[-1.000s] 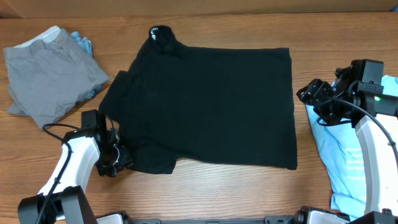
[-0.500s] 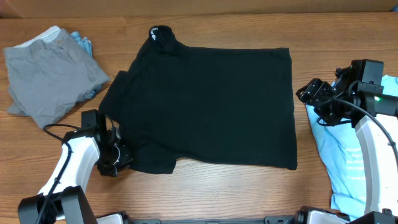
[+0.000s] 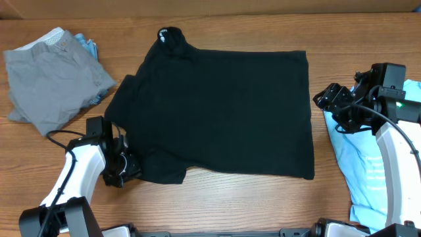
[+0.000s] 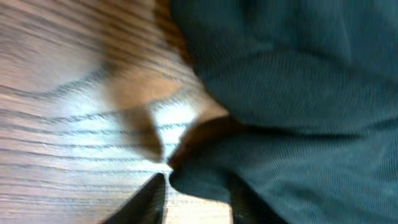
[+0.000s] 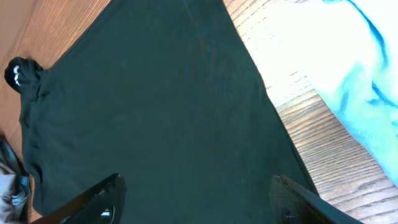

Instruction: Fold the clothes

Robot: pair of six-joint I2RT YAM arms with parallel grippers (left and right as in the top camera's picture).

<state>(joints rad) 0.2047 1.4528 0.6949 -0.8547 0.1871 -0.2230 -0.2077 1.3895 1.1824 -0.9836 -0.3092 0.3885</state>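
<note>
The black T-shirt [image 3: 217, 112] lies spread flat mid-table, collar with its white label [image 3: 163, 36] at the far left corner. My left gripper [image 3: 127, 168] is low at the shirt's near-left sleeve. In the left wrist view its fingers [image 4: 148, 200] stand apart, and a rounded fold of the sleeve [image 4: 199, 180] sits at the tips of the left gripper [image 4: 196, 202]. My right gripper [image 3: 327, 108] hovers beside the shirt's right edge. Seen from its wrist, the right gripper [image 5: 196, 199] is wide open above the black T-shirt [image 5: 155, 112], holding nothing.
A grey garment [image 3: 56, 79] lies bunched at the far left with a bit of light-blue cloth [image 3: 87, 45] behind it. A light-blue cloth lies along the right edge under the right arm. Bare wood [image 3: 230, 204] shows in front of the shirt.
</note>
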